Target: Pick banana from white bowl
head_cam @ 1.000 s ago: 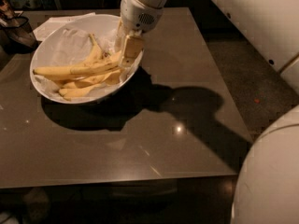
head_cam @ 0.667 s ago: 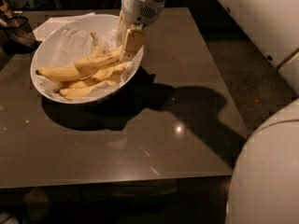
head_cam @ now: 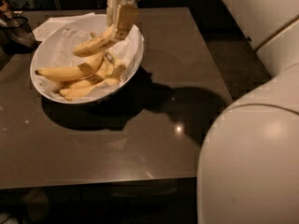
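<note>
Gripper [head_cam: 117,28] hangs over the far right rim of the white bowl [head_cam: 136,50], its two fingers closed on the stem end of the banana [head_cam: 93,45]. From that clamped end the banana slopes down and to the left of the gripper, its free tip lifted above the fruit under it; thin dark streaks run along its side. Below and to the left of the gripper, the other bananas [head_cam: 60,72] lie in a loose heap on the crinkled white paper [head_cam: 60,45] lining the bowl. The bowl sits on the dark brown table [head_cam: 93,148], which stretches away below and to the right of the gripper. Well to the lower right of the gripper, the robot's pale rounded body [head_cam: 252,162] fills the corner
</note>
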Motion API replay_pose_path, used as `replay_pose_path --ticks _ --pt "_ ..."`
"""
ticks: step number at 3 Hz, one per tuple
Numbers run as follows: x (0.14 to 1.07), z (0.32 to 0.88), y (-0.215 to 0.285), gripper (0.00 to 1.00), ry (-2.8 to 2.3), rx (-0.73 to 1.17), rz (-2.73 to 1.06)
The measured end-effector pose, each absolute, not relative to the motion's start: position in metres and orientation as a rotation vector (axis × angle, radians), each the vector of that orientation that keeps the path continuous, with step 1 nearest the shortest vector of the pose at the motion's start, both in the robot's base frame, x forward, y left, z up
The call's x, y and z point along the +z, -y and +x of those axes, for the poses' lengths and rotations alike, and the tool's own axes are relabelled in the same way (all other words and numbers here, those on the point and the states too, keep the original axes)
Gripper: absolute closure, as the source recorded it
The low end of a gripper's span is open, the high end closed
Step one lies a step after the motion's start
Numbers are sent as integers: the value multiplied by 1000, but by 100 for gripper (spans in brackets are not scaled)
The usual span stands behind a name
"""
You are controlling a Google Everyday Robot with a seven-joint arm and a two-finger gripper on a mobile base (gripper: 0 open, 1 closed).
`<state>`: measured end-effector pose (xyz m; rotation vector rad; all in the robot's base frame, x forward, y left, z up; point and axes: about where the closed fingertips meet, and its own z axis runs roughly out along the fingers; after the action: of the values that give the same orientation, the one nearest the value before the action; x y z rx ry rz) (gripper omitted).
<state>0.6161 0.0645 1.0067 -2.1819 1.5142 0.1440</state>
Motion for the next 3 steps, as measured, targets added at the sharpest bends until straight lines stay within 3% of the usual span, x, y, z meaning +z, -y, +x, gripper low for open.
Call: replay_pose_path --ticks 3 --pt "1047 612 -77 100 -1370 184 -2153"
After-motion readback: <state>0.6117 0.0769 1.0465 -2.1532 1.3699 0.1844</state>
